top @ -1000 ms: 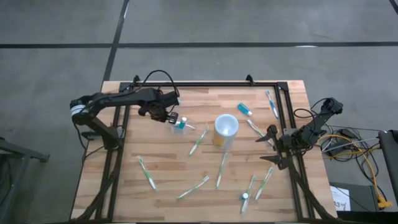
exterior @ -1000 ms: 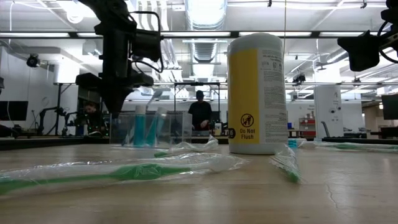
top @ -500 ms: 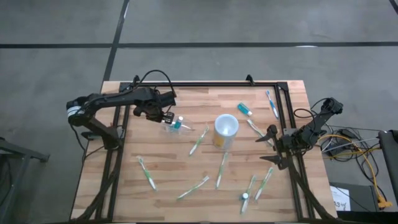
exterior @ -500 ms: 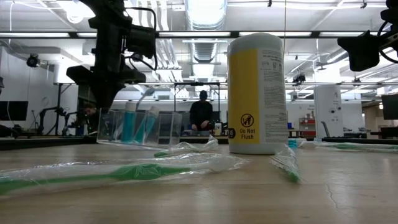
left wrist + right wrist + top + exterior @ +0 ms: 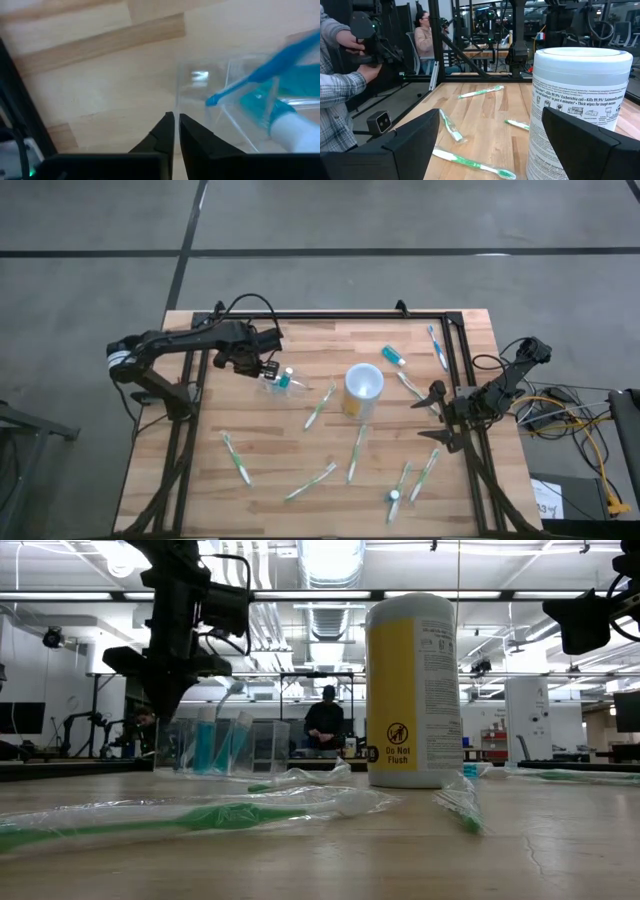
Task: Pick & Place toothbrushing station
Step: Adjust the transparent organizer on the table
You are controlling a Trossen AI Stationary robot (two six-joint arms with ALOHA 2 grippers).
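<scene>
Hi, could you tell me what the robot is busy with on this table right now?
The left gripper is pinched shut on the wall of the toothbrushing station, a clear holder with blue items inside, near the table's far left part. In the low view the holder looks slightly tilted, as if being dragged or lifted. The right gripper waits open at the table's right edge. A yellow wipes canister stands mid-table among scattered wrapped toothbrushes.

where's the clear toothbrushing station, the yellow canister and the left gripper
toothbrushing station [image 5: 279, 381]: high view, on its clear body with the blue items inside.
yellow canister [image 5: 362, 383]: high view, on its white top.
left gripper [image 5: 175, 131]: left wrist view, between the tips of its closed jaws, at the station's wall.
</scene>
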